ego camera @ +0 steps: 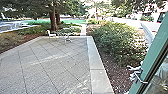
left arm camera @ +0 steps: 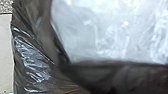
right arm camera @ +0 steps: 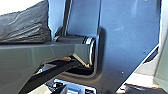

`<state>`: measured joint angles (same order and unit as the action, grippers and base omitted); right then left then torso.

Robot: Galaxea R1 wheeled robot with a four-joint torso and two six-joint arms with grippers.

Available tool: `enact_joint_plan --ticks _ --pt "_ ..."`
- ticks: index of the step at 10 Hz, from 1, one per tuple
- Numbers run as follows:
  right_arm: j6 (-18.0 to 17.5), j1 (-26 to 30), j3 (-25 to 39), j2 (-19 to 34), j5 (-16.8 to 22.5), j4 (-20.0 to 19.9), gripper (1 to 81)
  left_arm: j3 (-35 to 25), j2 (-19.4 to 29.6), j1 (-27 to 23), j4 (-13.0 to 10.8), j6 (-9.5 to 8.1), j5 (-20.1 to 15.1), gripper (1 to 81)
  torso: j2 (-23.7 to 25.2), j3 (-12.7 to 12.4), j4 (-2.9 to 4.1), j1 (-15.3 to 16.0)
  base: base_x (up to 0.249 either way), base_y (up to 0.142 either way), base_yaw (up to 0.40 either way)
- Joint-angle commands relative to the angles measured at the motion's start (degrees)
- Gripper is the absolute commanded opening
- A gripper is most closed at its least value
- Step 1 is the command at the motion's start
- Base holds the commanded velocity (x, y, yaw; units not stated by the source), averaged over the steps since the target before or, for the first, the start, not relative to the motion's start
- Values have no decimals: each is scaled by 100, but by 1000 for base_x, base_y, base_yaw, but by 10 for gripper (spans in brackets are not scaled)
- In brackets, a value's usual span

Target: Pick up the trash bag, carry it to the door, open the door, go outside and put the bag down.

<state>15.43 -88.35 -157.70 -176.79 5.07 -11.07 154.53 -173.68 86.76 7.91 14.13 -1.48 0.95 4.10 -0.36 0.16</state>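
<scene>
Head view, left to right: paving (ego camera: 32,65) is stretching out on the left, white chair (ego camera: 52,34) is standing at its far edge, tree trunks (ego camera: 53,20) are rising behind. Pale ledge (ego camera: 96,58) is running along the paving's right side, green shrub (ego camera: 116,41) is growing beyond it, tilted green frame (ego camera: 151,58) is edging glass (ego camera: 163,81) at far right.

Left wrist view: trash bag (left arm camera: 32,52) is hanging close to the camera, dark and wrinkled, pale sheen across part of it. Can't tell if left gripper is spread or pinching.

Right wrist view: dark wrinkled plastic is showing beside robot hardware. Right gripper: can't tell either.
</scene>
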Motion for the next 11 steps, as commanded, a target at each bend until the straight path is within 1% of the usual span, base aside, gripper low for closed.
enact_joint_plan --ticks 1,7,9,11 --pt "21 128 47 -78 425 8 811 -28 -27 -163 -9 37 -371 10 0 0 0 -2 115 0 0" --pt "21 102 47 -78 416 -1 811 -28 -27 -163 -18 37 -371 10 -2 2 0 -2 115 0 0" --pt "21 93 47 -78 337 8 811 -28 -27 -163 -9 37 -371 10 7 0 0 -16 115 0 0" --pt "21 93 47 -87 337 8 811 -28 -18 -163 -9 37 -371 10 5 0 0 -15 114 72 0"
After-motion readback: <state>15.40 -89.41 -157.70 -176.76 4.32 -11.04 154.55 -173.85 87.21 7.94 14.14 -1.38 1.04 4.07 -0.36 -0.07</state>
